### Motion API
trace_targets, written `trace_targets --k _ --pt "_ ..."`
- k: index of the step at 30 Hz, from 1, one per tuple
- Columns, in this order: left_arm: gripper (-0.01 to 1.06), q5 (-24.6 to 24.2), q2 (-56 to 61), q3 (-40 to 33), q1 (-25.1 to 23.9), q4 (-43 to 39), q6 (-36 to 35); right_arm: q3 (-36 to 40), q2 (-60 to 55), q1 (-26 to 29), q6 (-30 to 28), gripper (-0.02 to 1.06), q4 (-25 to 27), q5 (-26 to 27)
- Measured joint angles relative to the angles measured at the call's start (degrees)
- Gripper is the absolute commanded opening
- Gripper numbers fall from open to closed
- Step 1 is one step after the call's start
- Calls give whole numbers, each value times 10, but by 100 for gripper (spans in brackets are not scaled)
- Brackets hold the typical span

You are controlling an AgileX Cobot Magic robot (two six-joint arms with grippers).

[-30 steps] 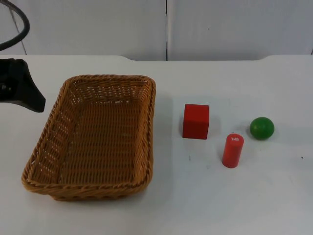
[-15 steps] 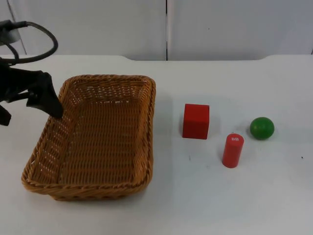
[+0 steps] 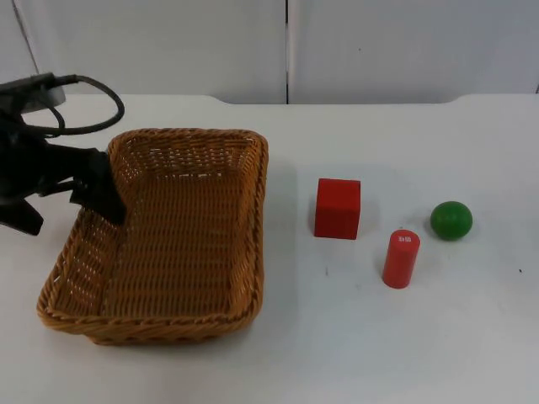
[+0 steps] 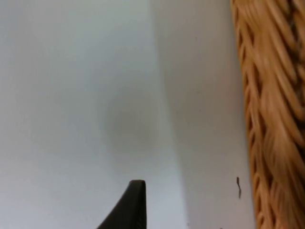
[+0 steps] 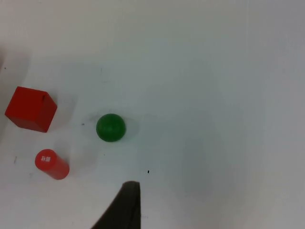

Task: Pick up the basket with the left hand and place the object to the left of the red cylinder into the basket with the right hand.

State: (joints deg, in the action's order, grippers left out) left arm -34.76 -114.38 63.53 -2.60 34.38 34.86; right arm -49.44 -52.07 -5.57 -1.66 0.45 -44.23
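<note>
Wicker basket (image 3: pixel 168 236): brown, rectangular, empty, resting flat on the white table (image 3: pixel 404 337); taken here as the landmark. Left gripper (image 3: pixel 74 198): at the basket's left rim, toward the far end; one black finger (image 3: pixel 105 194) reaches over the rim into the basket, the other lies outside it, so the jaws stand apart astride the wall; whether either finger touches the wicker cannot be told. The arm behind it is cut off by the picture's edge. In the left wrist view the basket's woven rim (image 4: pixel 271 119) runs alongside bare table, blurred. Red cube (image 3: pixel 338 209): right of the basket, apart from it. Red cylinder (image 3: pixel 401 259): upright, right of the cube and nearer the camera, white label on its top, unreadable. Green ball (image 3: pixel 451 220): farthest right of the basket, just beyond the cylinder. Right gripper: waits above the table looking down on cube (image 5: pixel 30 109), cylinder (image 5: pixel 51 164) and ball (image 5: pixel 110 127); its jaws are open.
</note>
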Motion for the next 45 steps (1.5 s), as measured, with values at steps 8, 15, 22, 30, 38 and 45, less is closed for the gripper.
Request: trace_targets --k 8,15,22,30,38,45 --pt "105 40 -20 6 33 -2 -15 0 0 0 0 105 0 0" --pt "105 52 -41 6 41 -8 -32 0 0 0 0 105 -1 0" --pt "105 60 -45 6 41 -10 -34 0 0 0 0 105 -5 -3" --pt "101 61 -45 6 41 -13 -34 0 0 0 0 105 -5 -4" --pt "77 61 -45 6 41 -16 -37 0 0 0 0 105 -5 -6" --pt "46 61 -45 6 41 -16 -47 0 0 0 0 105 -5 -6"
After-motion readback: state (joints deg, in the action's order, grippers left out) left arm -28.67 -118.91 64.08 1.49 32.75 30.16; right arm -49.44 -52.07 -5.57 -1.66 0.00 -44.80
